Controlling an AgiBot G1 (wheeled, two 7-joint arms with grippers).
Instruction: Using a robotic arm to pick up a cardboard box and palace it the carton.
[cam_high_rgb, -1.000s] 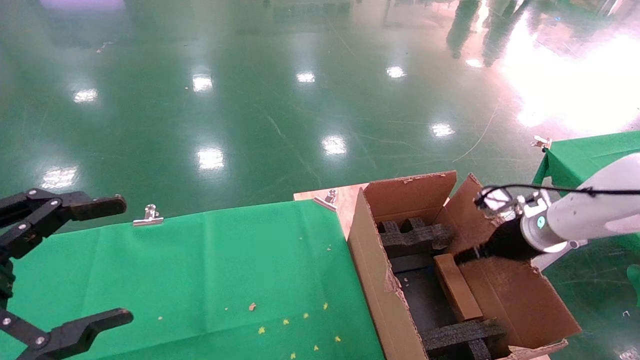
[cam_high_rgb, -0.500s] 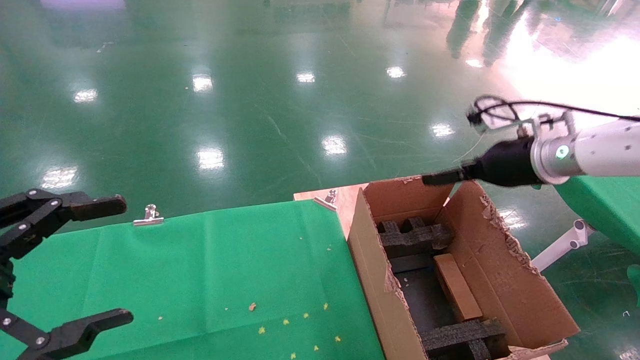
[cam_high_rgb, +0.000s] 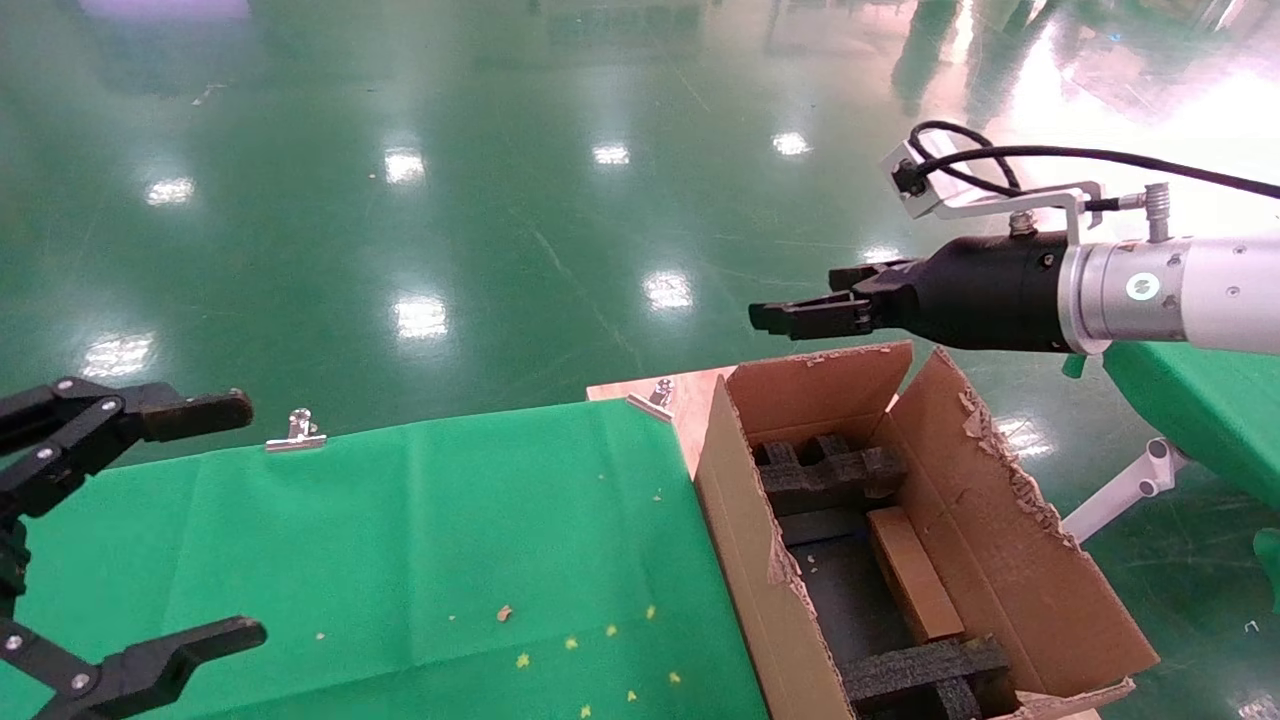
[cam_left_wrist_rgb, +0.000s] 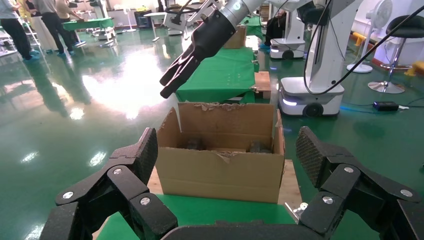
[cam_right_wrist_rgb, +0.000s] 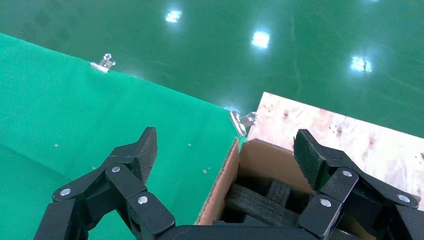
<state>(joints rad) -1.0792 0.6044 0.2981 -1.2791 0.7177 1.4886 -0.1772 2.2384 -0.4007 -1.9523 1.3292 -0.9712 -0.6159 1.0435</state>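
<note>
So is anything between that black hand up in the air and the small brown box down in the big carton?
Yes. In the head view the carton's back wall and a black foam insert separate the right hand from the small brown cardboard box.

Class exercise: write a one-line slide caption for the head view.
Right gripper open above the carton, small box lying inside between foam inserts; left gripper open over the green cloth.

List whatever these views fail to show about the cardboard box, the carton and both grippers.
- Cardboard box: head view shows only its top and long left side; its other sides are hidden, and tape or marks are unreadable. Both wrist views miss it entirely.
- Carton floor: partly covered by the black foam inserts; its near corner is cut off by the head view's lower edge.
- Left gripper: open, its wrist cut off at the head view's left edge.
- Right gripper: open above the carton; the arm runs off the right edge.
</note>
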